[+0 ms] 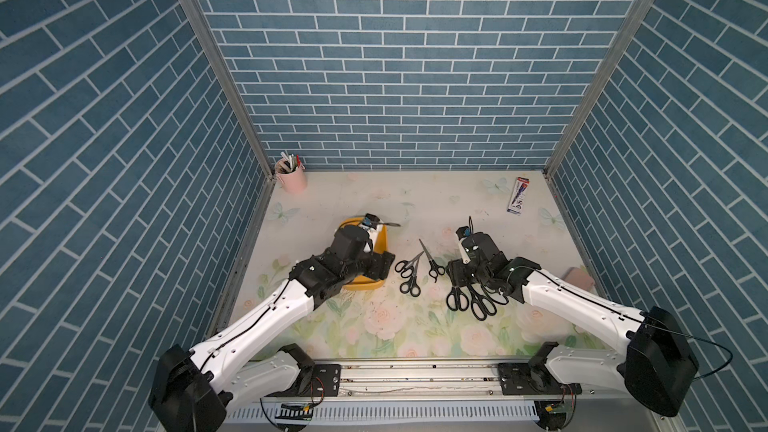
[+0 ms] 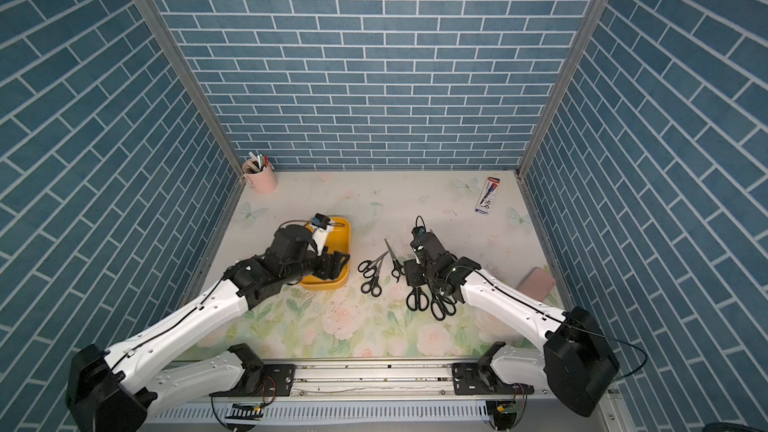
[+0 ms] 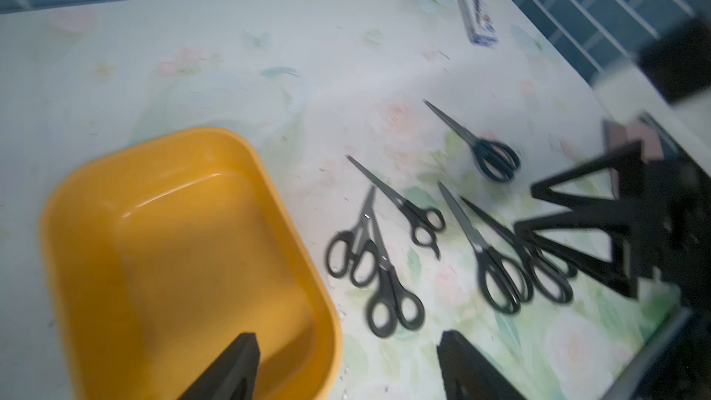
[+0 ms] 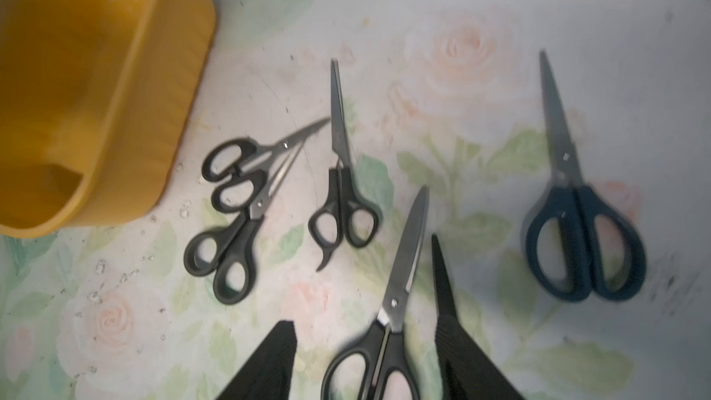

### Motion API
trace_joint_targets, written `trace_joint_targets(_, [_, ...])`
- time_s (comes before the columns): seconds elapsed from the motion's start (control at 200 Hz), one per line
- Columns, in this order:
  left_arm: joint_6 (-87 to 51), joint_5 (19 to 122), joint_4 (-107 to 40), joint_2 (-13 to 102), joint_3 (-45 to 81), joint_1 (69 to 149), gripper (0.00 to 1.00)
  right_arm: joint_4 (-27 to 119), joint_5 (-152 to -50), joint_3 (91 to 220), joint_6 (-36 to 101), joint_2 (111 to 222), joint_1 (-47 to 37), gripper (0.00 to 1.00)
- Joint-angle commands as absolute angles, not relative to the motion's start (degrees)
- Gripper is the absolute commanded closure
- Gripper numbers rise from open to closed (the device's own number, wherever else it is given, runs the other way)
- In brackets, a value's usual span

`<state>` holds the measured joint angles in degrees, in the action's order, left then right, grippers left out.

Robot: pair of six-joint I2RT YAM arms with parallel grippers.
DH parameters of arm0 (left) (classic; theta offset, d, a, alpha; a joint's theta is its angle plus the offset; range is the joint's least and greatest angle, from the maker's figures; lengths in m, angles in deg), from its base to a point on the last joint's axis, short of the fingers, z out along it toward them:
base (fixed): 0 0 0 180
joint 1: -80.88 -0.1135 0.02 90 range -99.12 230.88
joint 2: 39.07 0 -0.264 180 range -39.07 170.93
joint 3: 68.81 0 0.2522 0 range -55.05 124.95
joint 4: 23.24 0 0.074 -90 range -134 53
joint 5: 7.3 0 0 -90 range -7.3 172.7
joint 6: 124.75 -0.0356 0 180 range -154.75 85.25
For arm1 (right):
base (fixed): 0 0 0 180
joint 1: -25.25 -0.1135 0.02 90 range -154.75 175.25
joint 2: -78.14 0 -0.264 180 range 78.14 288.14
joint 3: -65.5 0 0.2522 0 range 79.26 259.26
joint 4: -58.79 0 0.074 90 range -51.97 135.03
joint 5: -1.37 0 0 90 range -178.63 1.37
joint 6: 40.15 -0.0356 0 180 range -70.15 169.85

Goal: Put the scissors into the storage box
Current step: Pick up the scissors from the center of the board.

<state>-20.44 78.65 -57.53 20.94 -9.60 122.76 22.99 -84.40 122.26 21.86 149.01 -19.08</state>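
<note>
Right wrist view: the right gripper stands part-open astride a large black-handled pair, with neither pad touching it. The left gripper is wide and empty over the edge of the storage box, left of centre in a top view. The box is empty. All six scissors lie on the table, from centre to right of centre.

Hazards:
- A second large pair lies just beside the target, so closing may pinch both or skid one away.
- A grip near the pivot may let the blades swing.
</note>
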Motion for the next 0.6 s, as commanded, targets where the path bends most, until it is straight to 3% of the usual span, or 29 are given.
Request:
trace_joint_targets(0.0, [-27.4, 75.2, -57.1, 16.2, -13.4, 127.8, 0.17, 14.2, -84.5, 120.7, 10.8, 149.0, -21.7, 0.41])
trace_joint_targets(0.045, [-27.0, 76.4, -55.5, 14.3, -15.6, 129.4, 0.10, 13.5, -84.5, 120.1, 9.6, 149.6, -22.5, 0.41])
trace_joint_targets(0.145, [-28.4, 78.7, -53.2, 11.8, -16.7, 131.3, 0.08, 14.4, -84.9, 119.2, 9.7, 151.6, -23.1, 0.42])
trace_joint_targets(0.19, [-29.0, 79.4, -52.2, 11.4, -17.4, 131.3, 0.03, 14.4, -84.5, 119.5, 9.8, 153.1, -23.1, 0.42])
trace_joint_targets(0.42, [-33.0, 73.6, -52.3, 16.2, -15.9, 132.6, 0.00, 14.4, -83.0, 121.4, 7.1, 157.9, -23.4, 0.45])
trace_joint_targets(0.595, [-34.7, 76.7, -53.0, 16.4, -15.6, 133.0, 0.00, 15.0, -81.7, 121.7, 6.2, 159.8, -23.9, 0.49])
